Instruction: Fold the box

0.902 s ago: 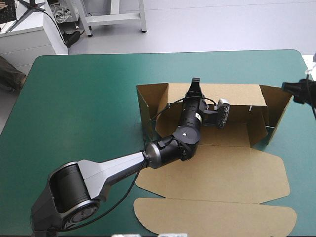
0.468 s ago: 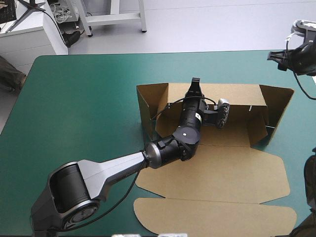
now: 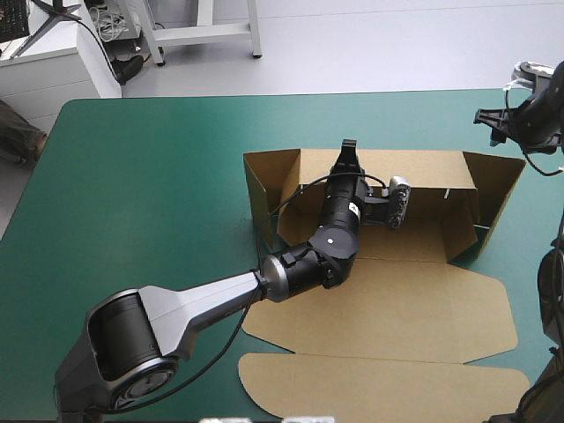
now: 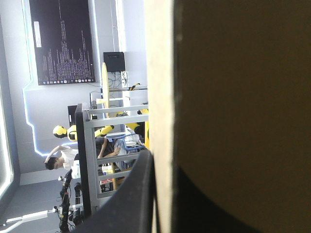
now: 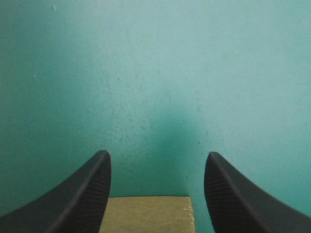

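Note:
The brown box (image 3: pixel 397 308) lies on the teal-green cover with its back wall (image 3: pixel 427 169) and both end flaps raised; its lid panels lie flat toward the near edge. My left gripper (image 3: pixel 349 146) sits at the top edge of the back wall, shut on it. In the left wrist view the board (image 4: pixel 233 97) fills the right half, with a black finger (image 4: pixel 133 199) on each side of its edge. My right gripper (image 3: pixel 485 116) hovers open beyond the right end flap (image 3: pixel 500 189), near the table's far right corner. A strip of brown board (image 5: pixel 146 213) shows between its fingers (image 5: pixel 82 194), over bare cover.
The left arm reaches across the box's floor from the near left. Bare teal-green cover (image 3: pixel 150 176) stretches left of the box and along the far edge. The table's right edge (image 3: pixel 548 150) runs close to the right gripper.
The right gripper swung from beside the right end flap toward the far right corner, then shifted slightly back toward the box. The left gripper and the box stayed still.

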Action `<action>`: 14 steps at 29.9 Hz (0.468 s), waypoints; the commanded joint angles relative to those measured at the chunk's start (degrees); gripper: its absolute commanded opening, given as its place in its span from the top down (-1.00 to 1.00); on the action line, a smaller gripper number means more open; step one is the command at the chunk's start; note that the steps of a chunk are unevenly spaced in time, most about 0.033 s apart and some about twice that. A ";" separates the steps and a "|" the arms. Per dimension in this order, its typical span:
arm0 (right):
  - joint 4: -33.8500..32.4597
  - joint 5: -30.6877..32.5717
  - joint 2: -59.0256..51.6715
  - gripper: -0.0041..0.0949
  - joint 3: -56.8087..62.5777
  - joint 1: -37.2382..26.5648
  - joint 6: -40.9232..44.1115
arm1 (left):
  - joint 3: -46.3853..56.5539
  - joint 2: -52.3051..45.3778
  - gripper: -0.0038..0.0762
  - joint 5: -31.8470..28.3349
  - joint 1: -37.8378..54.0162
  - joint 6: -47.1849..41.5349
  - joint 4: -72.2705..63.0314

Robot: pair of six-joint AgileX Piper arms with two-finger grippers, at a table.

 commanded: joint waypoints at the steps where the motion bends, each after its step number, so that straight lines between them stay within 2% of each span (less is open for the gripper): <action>1: 2.81 0.61 -2.96 -0.14 -1.17 -1.08 -2.40 | -0.98 -3.08 0.93 -0.50 -0.42 -1.07 -0.36; 5: 6.42 0.61 -3.10 -0.11 -1.09 -1.24 -5.27 | -0.98 -3.08 0.93 -0.61 -0.42 -1.07 -0.36; 14: 5.57 0.61 -4.66 -0.11 5.00 -1.29 -7.28 | -0.98 -3.08 0.93 -0.50 -0.42 -1.50 -0.36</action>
